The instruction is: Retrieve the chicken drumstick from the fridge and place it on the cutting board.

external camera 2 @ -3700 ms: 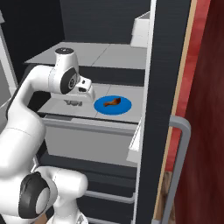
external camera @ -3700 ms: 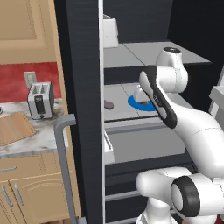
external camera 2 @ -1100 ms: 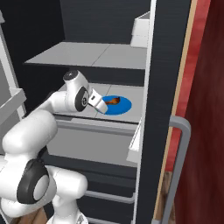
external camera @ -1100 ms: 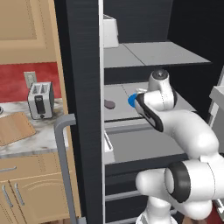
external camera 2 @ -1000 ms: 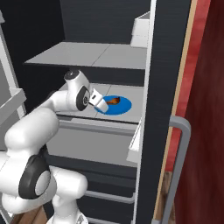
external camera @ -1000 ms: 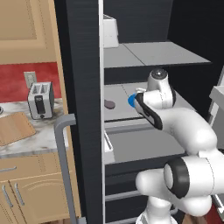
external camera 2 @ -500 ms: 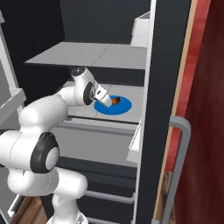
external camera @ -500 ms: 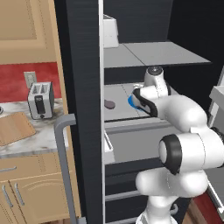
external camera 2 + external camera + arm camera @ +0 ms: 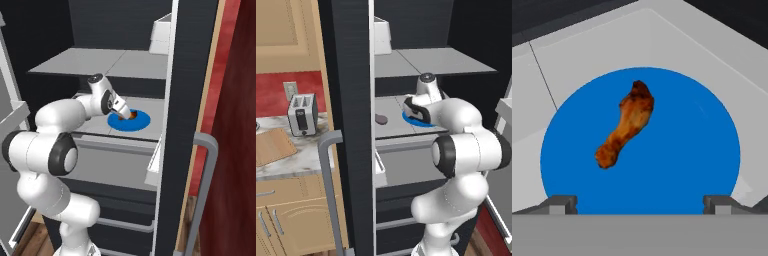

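Observation:
The chicken drumstick [image 9: 626, 131] lies alone on the round blue plate [image 9: 687, 150], which rests on a light grey shelf inside the open black fridge [image 9: 190, 75]. My gripper [image 9: 640, 205] is open and hovers just over the plate's near rim, with the drumstick ahead of its two dark fingertips [image 9: 559, 204] and apart from them. From the right base view the gripper [image 9: 125, 111] points down at the drumstick [image 9: 133, 115] on the plate [image 9: 131, 121]. The light-brown cutting board [image 9: 273, 146] lies on the marble counter left of the fridge [image 9: 351, 100].
A silver toaster [image 9: 302, 115] stands behind the board. A mauve-brown oval lump [image 9: 381, 119] lies on the same shelf, left of the plate. A white bin [image 9: 161, 35] sits on the inside of the fridge door, level with the upper shelf. The grey bar handle [image 9: 328, 190] and a white door bin [image 9: 154, 165] jut out nearby.
The arm has reached deeper into the fridge and the hand has come down over the blue plate. The drumstick and plate have not moved.

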Tool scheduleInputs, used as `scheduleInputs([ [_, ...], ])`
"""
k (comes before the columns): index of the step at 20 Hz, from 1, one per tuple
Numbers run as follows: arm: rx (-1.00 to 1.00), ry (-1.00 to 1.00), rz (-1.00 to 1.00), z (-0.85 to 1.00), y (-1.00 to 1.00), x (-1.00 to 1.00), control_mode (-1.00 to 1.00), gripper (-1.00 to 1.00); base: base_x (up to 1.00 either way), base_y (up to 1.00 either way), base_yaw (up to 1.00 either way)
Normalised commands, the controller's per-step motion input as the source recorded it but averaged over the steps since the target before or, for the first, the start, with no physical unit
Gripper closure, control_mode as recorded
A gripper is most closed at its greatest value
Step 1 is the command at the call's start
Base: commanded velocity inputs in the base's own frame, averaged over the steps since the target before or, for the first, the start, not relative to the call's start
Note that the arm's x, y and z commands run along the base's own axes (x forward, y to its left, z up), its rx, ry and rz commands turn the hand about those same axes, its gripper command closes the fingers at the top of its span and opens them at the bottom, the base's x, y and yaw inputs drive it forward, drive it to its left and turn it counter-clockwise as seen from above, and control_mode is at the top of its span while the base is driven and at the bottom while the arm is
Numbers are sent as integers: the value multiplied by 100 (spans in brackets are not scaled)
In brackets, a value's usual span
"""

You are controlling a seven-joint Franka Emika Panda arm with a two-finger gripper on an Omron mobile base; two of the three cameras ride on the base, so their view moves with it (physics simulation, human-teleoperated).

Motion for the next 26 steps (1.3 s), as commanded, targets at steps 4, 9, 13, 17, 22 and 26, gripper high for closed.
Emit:
scheduleInputs([
  [4, 0, 1, 0, -29, 0, 25, -100, -100, 0, 0, 0],
  [9, 0, 0, 0, -21, 0, 26, -100, -100, 0, 0, 0],
  [13, 0, 0, 0, -13, -2, 26, -100, -100, 0, 0, 0],
  [17, 0, 1, 0, -2, -2, 25, -100, -100, 0, 0, 0],
  [22, 0, 0, 0, 0, -9, 22, -100, -100, 0, 0, 0],
  [26, 0, 4, 0, -12, -3, 17, -100, -100, 0, 0, 0],
])
